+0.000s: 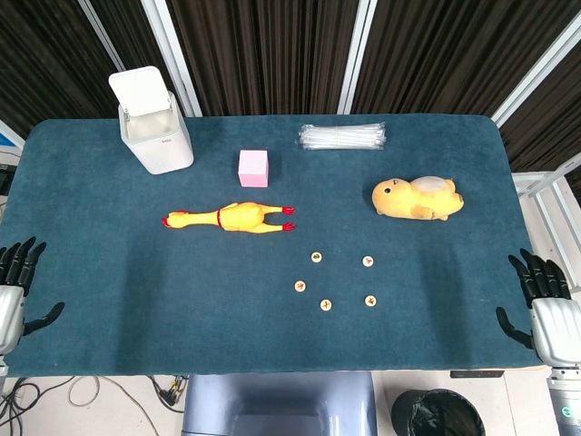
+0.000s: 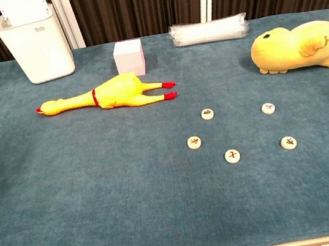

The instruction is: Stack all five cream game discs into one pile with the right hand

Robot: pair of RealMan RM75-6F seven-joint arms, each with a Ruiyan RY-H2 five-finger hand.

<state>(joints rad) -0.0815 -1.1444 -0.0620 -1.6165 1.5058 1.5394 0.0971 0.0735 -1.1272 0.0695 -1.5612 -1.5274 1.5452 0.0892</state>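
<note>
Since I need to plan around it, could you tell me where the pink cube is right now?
In the head view the pink cube stands left of centre toward the table's far edge, between the white bin and the bundle of clear straws, just behind the rubber chicken.

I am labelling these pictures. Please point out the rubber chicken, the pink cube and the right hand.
rubber chicken (image 1: 238,216): head view, on its yellow body.
pink cube (image 1: 253,167): head view, on its top face.
right hand (image 1: 550,315): head view, on the pale back of the hand.
</note>
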